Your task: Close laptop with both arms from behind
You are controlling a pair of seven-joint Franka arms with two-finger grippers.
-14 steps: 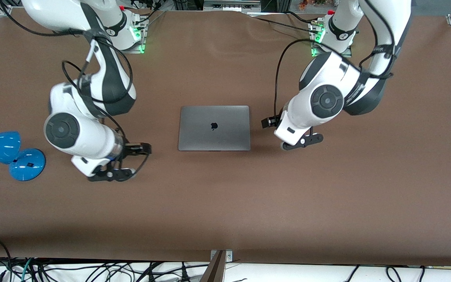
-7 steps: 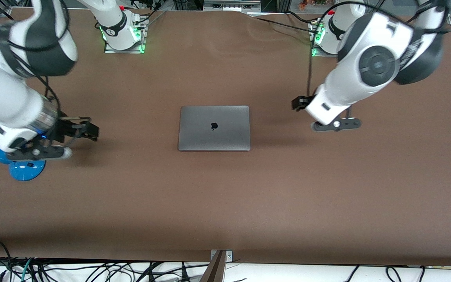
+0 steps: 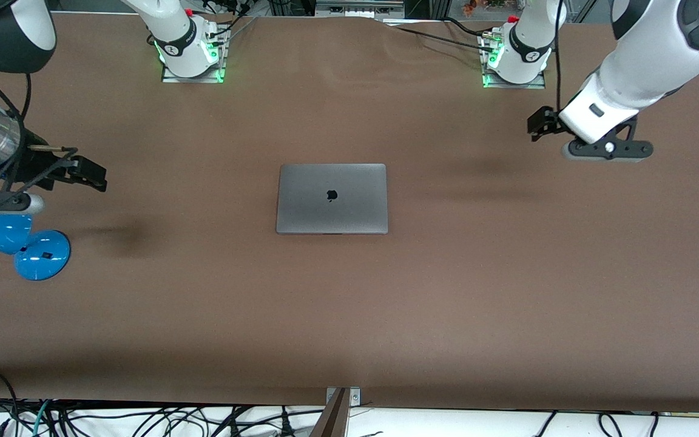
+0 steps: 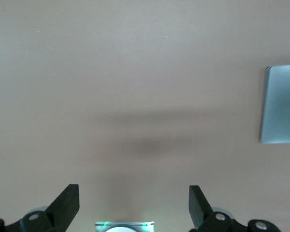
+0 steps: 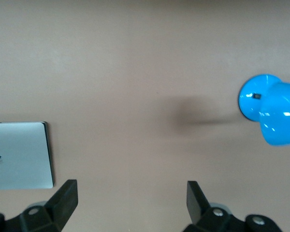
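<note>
Laptop [image 3: 332, 198] lies shut mid-table, job looks done. Left gripper [image 3: 605, 149] & right gripper [image 3: 3, 202], jaws spread, over opposite table ends; park clear, no contact.

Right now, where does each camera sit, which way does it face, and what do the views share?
Front view: high across the table, facing the bases; shows the closed laptop, blue lamp, both arms, left tool, right tool.
Left wrist view: on the left wrist, looking down at the table; own open fingers show.
Right wrist view: on the right wrist, looking down; own open fingers show.
Shared: all three see the laptop; front and right wrist see the lamp.
</note>
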